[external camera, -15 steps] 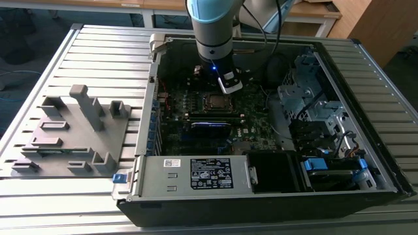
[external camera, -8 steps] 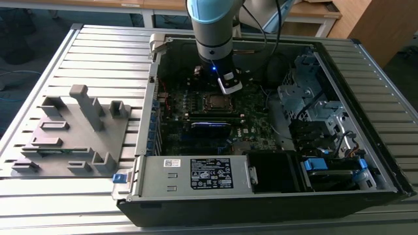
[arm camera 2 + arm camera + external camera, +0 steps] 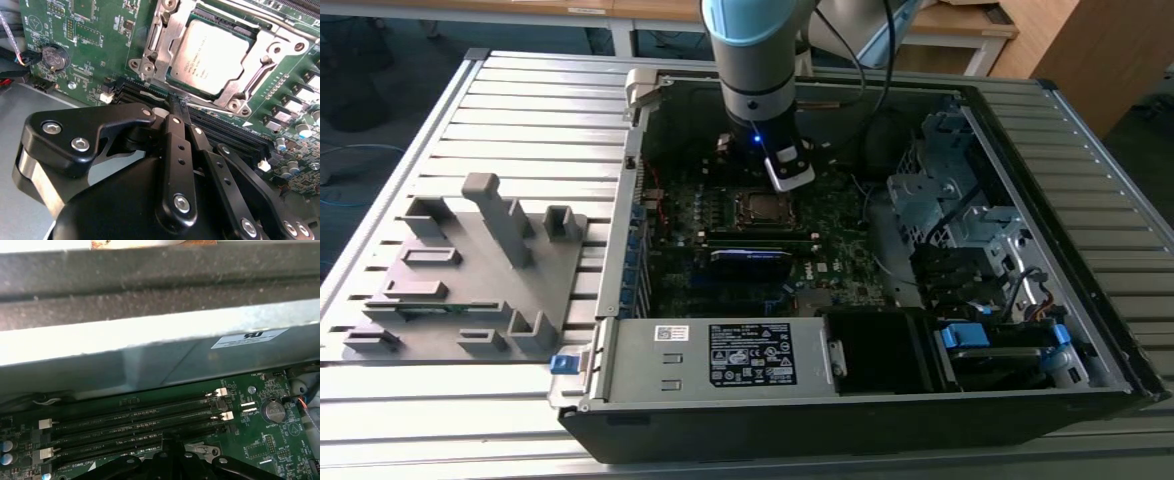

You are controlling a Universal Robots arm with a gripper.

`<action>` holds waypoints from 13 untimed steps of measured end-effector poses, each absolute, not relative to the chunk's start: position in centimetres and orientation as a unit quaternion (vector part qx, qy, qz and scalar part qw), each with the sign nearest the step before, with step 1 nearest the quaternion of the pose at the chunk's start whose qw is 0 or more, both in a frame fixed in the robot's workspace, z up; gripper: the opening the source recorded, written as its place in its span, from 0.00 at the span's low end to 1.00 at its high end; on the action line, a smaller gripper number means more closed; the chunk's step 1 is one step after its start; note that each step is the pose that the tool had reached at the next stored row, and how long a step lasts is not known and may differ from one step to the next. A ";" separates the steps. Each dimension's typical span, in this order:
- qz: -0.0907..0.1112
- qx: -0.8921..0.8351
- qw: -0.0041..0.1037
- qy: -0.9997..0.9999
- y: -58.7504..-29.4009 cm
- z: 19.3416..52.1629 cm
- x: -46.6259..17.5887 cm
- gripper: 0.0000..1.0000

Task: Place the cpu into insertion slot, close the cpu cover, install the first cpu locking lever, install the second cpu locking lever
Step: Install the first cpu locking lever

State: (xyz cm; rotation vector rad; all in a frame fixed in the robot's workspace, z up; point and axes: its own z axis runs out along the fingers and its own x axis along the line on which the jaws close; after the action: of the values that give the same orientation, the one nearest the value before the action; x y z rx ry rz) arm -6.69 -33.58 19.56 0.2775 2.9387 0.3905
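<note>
I see my gripper [image 3: 179, 102] clenched on nothing, just beside the cpu cover [image 3: 170, 37] lying flat around the cpu [image 3: 210, 52], mid-motherboard [image 3: 95, 30].

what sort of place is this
Probably a robotics lab: an open black desktop computer case lies on a ribbed metal table, beside a grey moulded fixture tray, with wooden desks behind.

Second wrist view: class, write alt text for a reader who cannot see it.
A silvery cpu sits in the insertion slot on a green circuit board, with the metal cpu cover framing it. In front, the black gripper, fingers together, hovers near the long black memory slots.
</note>
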 end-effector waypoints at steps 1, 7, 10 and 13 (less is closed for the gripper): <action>0.131 0.093 0.082 0.984 -33.6 19.6 -6.7 0.10; 0.131 0.093 0.082 0.984 -33.6 19.6 -6.7 0.10; 0.131 0.093 0.082 0.984 -33.6 19.6 -6.7 0.10; 0.131 0.093 0.082 0.984 -33.6 19.6 -6.7 0.10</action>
State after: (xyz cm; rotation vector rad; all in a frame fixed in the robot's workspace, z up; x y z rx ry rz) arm -6.69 -33.58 19.62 0.2787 2.9384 0.3905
